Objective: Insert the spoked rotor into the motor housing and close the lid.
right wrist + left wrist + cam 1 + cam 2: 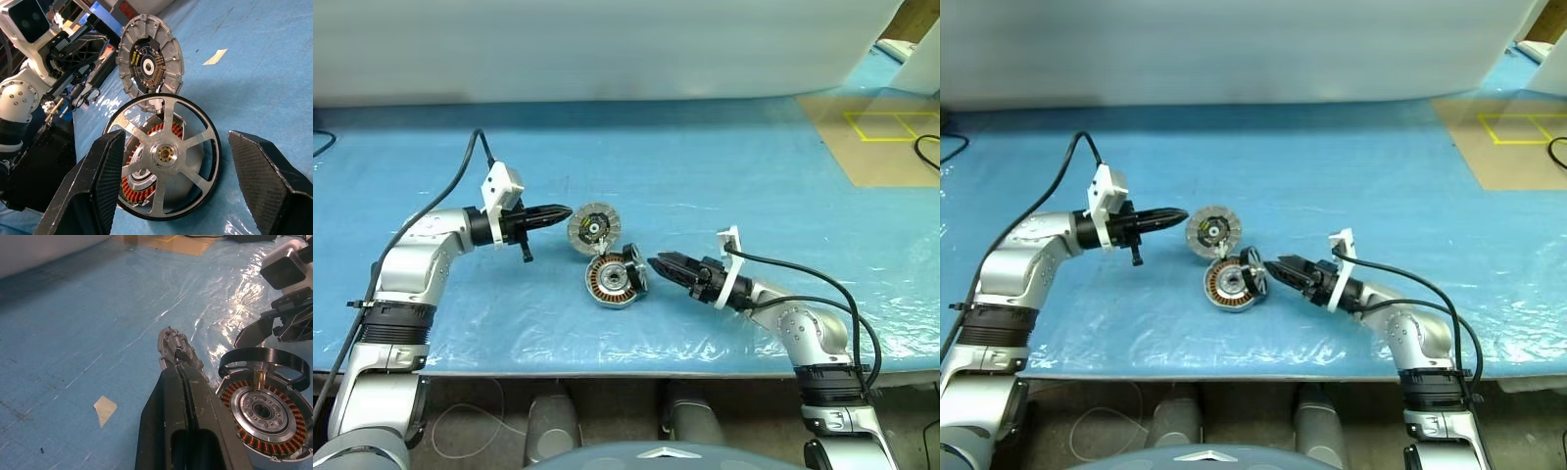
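Right wrist view gives me my right gripper with its two black fingers spread wide and nothing pinched between them. Ahead of the gap stands the spoked rotor, tipped up nearly on edge, its dark rim down on the motor housing and its spoked face and brass-coloured hub turned toward my fingers. I cannot tell whether either finger touches its rim. The copper windings of the housing show through the spokes behind it.

From the head cameras, the housing lies flat on the blue table sheet, open face up, with the rotor leaning at its right edge and my right fingertips just beside that.

Just beyond the housing is the lid, tilted up, its black-and-yellow centre facing toward me and the right gripper. My left gripper points level at the lid's left edge, fingers pressed together, holding nothing; the tips are at the ribbed rim, and I cannot tell whether they touch.

I can read no writing on any part. A small scrap of tan tape lies on the sheet near the lid.
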You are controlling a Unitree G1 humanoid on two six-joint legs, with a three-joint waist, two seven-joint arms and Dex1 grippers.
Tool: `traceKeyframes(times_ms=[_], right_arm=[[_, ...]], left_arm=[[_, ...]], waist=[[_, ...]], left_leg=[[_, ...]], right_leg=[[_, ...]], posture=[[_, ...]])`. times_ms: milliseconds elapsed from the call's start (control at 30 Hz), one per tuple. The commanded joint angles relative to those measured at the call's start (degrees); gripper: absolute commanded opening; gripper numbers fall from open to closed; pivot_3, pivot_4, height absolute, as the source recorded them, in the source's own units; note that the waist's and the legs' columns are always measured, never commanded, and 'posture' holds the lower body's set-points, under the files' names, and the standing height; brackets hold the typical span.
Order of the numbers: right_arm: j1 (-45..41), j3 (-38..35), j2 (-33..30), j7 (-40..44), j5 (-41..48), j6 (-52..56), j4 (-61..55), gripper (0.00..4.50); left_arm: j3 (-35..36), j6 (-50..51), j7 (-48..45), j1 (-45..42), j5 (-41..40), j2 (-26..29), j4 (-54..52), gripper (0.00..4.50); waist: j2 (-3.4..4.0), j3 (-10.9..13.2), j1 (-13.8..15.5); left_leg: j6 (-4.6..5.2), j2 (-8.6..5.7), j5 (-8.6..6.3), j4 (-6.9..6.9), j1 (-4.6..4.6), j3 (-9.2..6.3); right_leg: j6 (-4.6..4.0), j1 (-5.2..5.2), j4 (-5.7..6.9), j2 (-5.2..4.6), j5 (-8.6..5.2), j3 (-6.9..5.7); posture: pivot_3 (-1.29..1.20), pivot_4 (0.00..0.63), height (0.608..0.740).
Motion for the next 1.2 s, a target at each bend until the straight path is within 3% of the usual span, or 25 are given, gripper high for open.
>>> traceKeyframes(times_ms=[33, 433, 767, 1200], right_arm=[[-0.39, -0.66, -0.26, 0.84, 1.82, 1.65, -0.28, 3.51], [-1.3, -0.68, 0.3, 0.87, 2.87, 4.96, 0.19, 3.51], [-2.76, -0.35, 1.14, 0.02, 1.91, 4.82, 2.28, 3.51], [-3.11, 0.36, 0.98, 0.09, 1.03, 5.21, 3.7, 3.51]], left_arm=[[2.08, 0.27, -0.63, 0.42, -2.05, 1.3, -2.69, 0.0], [3.96, -3.86, -2.61, 6.35, -3.45, 2.75, -8.14, 0.0], [2.28, -11.27, 1.08, 18.88, -1.36, -0.98, -13.67, 0.0], [-1.33, -17.42, 4.57, 24.74, 2.68, -5.48, -11.4, 0.0]], waist=[[0.0, 0.0, -0.01], [0.01, 0.0, -0.08], [0.02, 0.01, -0.1], [0.03, 0.0, -0.13]], left_leg=[[0.0, 0.0, 0.0, 0.0, 0.0, 0.0], [0.0, 0.0, 0.0, -0.04, 0.01, 0.0], [0.0, 0.02, 0.0, -0.09, 0.02, 0.04], [0.0, 0.02, 0.0, -0.09, 0.05, 0.04]], right_leg=[[0.0, 0.0, 0.0, 0.0, 0.0, 0.0], [0.0, -0.02, -0.01, 0.01, 0.0, 0.01], [0.0, -0.04, -0.03, 0.01, 0.0, 0.01], [0.01, -0.03, -0.01, 0.02, 0.0, 0.04]], posture=[[0.0, 0.15, 0.74], [0.0, 0.15, 0.74], [0.0, 0.15, 0.74], [0.0, 0.15, 0.74]])
